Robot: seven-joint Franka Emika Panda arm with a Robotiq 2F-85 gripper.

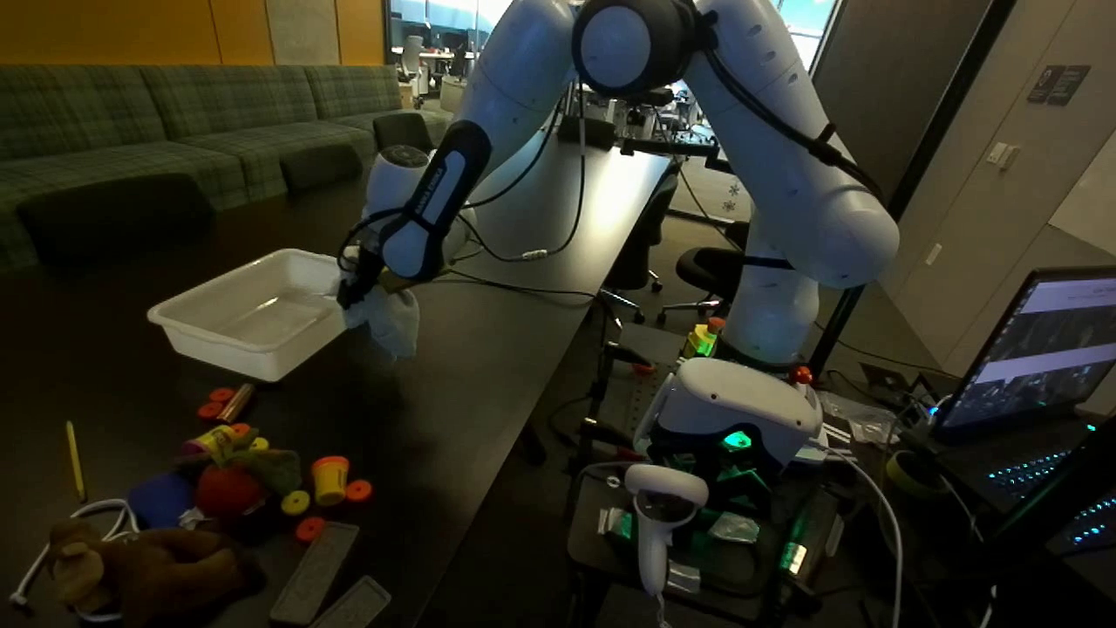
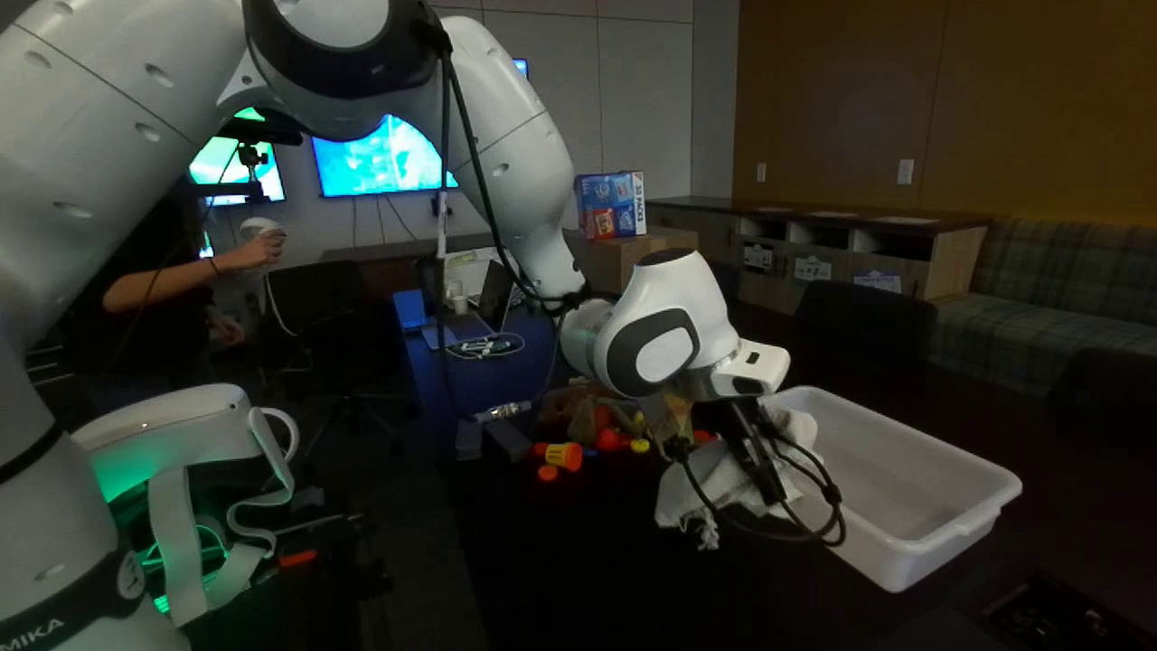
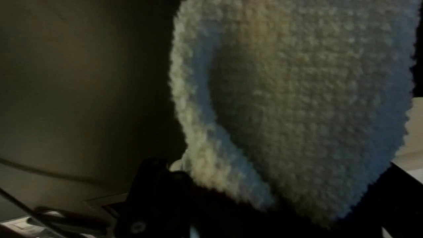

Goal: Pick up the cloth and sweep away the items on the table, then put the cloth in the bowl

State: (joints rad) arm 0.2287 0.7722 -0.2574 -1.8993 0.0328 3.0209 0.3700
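Note:
The whitish cloth (image 1: pixel 392 323) hangs bunched from my gripper (image 1: pixel 353 290), which is shut on it. In an exterior view the cloth (image 2: pixel 710 488) droops beside the near end of the white bowl (image 2: pixel 904 488), partly overlapping it; whether they touch I cannot tell. A folded sheet of cloth (image 3: pixel 314 99) fills much of the wrist view and hides most of the dark fingers. The bowl (image 1: pixel 209 344) shows no contents. The items lie clustered on the black table (image 1: pixel 488 375): a red toy (image 1: pixel 228 490), a yellow tub (image 1: pixel 330 480) and a brown plush (image 1: pixel 166 567) among them.
A yellow pencil (image 1: pixel 75 460) and grey blocks (image 1: pixel 316 571) lie around the cluster. A cable (image 2: pixel 795 533) loops off the wrist near the bowl. The table's long edge runs beside the robot's base; a headset (image 1: pixel 732 406) sits there. A person (image 2: pixel 181 289) stands behind.

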